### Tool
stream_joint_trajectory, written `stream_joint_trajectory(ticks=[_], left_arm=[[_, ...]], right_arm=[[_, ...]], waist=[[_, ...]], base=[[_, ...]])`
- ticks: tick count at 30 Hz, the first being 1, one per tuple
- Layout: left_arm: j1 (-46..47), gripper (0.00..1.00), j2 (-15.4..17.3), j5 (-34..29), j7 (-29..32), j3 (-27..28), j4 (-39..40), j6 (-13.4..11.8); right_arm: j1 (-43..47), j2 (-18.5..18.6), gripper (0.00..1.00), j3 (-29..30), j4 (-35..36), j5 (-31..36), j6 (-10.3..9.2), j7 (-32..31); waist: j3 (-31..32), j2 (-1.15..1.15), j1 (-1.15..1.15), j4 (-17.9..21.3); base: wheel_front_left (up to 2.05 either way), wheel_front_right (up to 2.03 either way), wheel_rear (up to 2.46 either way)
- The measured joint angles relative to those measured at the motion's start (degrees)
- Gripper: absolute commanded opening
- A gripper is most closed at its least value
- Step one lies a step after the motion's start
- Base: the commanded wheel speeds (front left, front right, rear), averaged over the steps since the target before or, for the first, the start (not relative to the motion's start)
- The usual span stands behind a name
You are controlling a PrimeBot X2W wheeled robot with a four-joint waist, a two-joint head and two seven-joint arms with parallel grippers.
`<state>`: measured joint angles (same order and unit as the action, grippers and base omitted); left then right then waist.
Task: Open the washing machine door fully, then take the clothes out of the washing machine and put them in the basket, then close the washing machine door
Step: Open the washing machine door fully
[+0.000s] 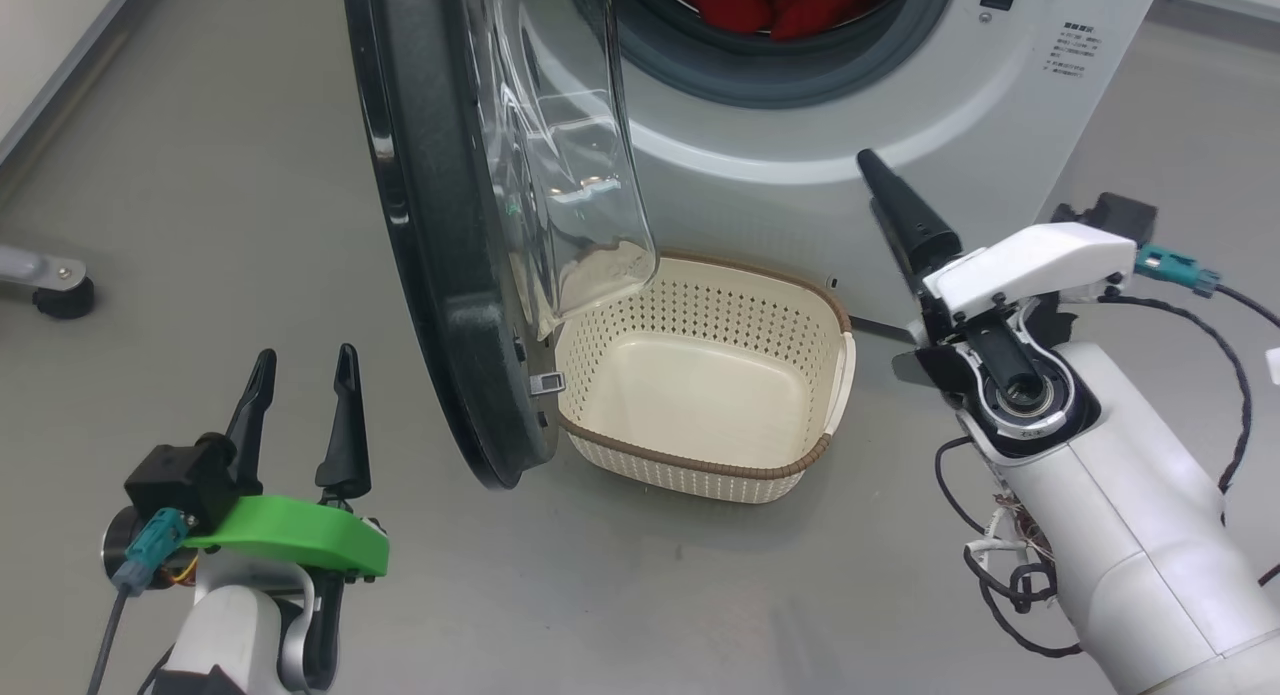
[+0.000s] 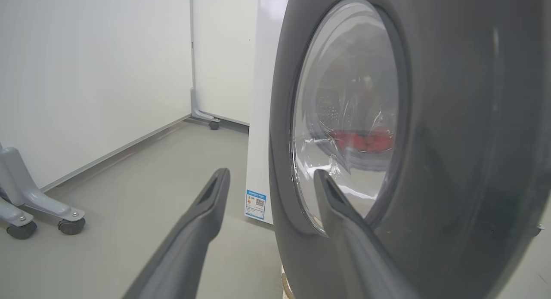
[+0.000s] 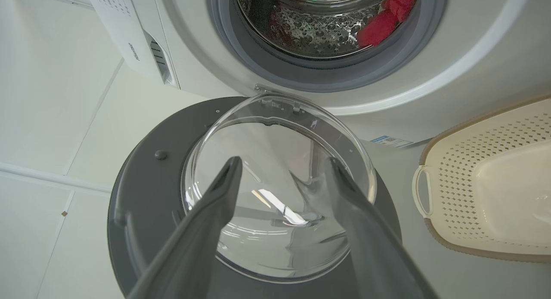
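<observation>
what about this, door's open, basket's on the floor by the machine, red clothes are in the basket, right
Not quite. The basket is empty; the red clothes lie inside the washing machine, as the head view shows. The rest holds.

The black-rimmed washing machine door (image 1: 440, 235) stands open at upper left-centre. Red clothes (image 1: 790, 5) lie inside the white washing machine (image 1: 900, 95), at the top edge. The cream basket (image 1: 690, 462) sits empty at centre.

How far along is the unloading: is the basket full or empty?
Empty. The basket shows a bare cream floor with nothing on it, and the red clothes lie inside the washing machine.
</observation>
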<state>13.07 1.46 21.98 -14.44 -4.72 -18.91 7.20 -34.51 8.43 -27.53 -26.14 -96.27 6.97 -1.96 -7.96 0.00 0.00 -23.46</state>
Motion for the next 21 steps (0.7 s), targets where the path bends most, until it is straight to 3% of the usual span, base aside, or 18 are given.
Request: stream_joint_trajectory(ticks=[11,15,18,21], left_arm=[[-0.14,1.00,0.02,-0.01,0.00,-0.29,0.00,0.00],[-0.20,1.00,0.02,-0.10,0.00,-0.29,-0.03,0.00],[-0.34,1.00,0.02,-0.36,0.00,-0.19,-0.04,0.00],[-0.97,1.00,0.02,-0.40,0.00,0.19,-0.04,0.00]], right_arm=[[0.09,7.22,1.00,-1.67,-1.89,21.70,0.01,19.64],[0.09,9.50,1.00,-2.23,-4.05,30.00,-0.11,18.58],[0.10,9.90,1.00,-2.24,-4.56,35.15,-2.32,17.51],[0.18,9.93,1.00,2.47,-3.04,41.79,-4.75,16.89]], waist=[[0.23,0.00,0.00,0.89],[0.59,0.00,0.00,0.98],[0.93,0.00,0.00,1.02],[1.23,0.00,0.00,1.12]], base=[[0.00,0.00,0.00],[0.00,0.00,0.00],[0.00,0.00,0.00],[0.00,0.00,0.00]])
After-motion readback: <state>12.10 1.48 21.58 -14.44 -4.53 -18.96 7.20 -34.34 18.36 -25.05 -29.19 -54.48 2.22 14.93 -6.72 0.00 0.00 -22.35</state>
